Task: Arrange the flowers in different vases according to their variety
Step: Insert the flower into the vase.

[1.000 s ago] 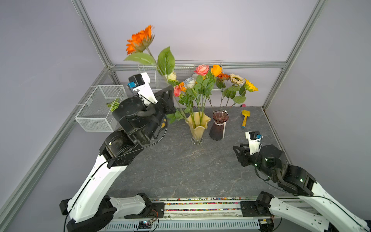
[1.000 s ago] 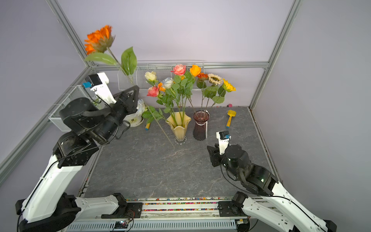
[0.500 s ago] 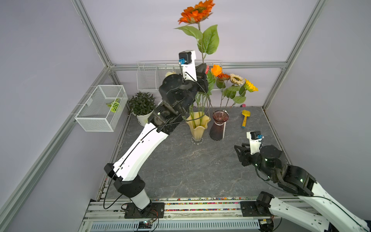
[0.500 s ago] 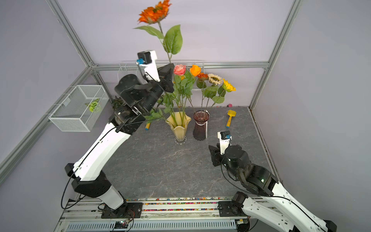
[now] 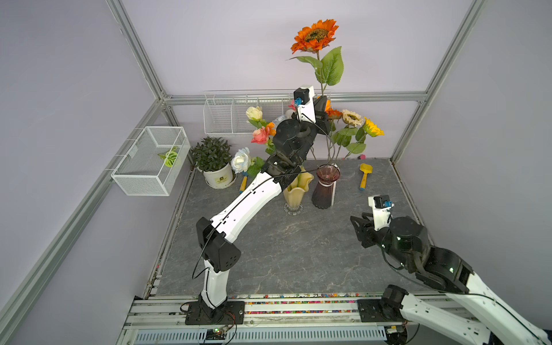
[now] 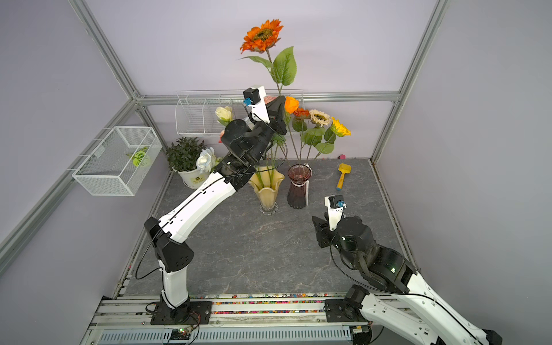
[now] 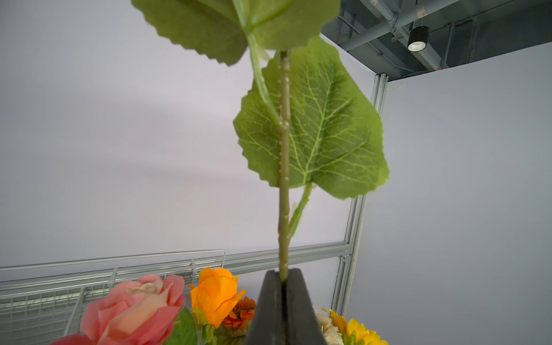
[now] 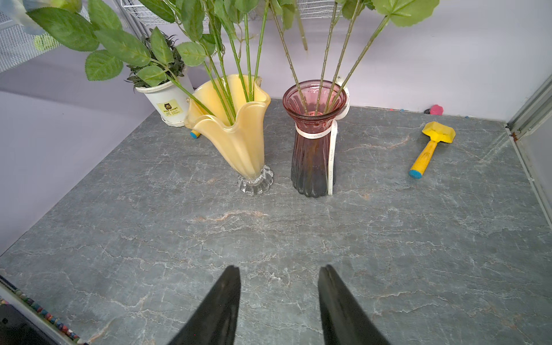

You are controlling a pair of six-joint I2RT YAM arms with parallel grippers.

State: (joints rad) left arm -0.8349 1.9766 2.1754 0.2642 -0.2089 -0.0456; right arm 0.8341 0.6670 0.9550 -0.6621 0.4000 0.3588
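Veined stone tabletop (image 8: 268,239), ribbed purple vase (image 8: 313,155)

Nothing here can actually be read. The white pot (image 8: 152,100), at about ten o'clock from the yellow vase (image 8: 239,140), wears a small yellow sticker (image 8: 169,108) with a dark emblem and print too tiny to read. The white ribbon (image 8: 331,155) tied round the purple vase (image 8: 310,161), at three o'clock, carries faint, illegible lettering.

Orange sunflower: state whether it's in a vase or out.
Out. Left gripper holds the orange sunflower aloft; its stem end hangs free, higher than the purple vase.
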